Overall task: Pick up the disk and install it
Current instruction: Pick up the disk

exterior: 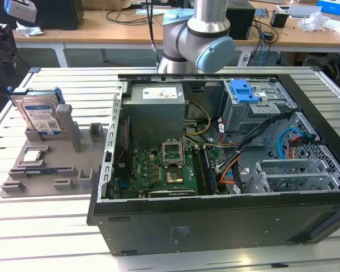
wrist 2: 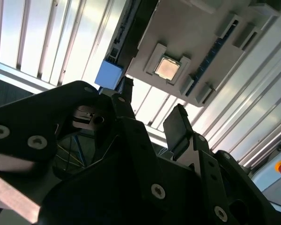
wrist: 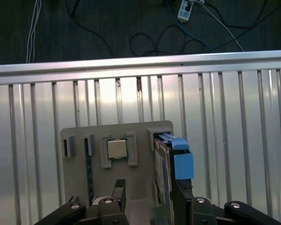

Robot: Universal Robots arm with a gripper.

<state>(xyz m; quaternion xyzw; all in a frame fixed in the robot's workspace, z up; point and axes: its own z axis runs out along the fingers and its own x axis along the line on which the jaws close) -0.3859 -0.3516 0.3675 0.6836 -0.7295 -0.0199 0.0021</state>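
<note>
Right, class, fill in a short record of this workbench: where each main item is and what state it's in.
case: side open, board exposed, on slatted table
disk: upright on edge in grey holder, on the exterior view's left of the case; not yet picked up
chip: flat in a holder recess
gripper: open, empty, facing the holder
</note>
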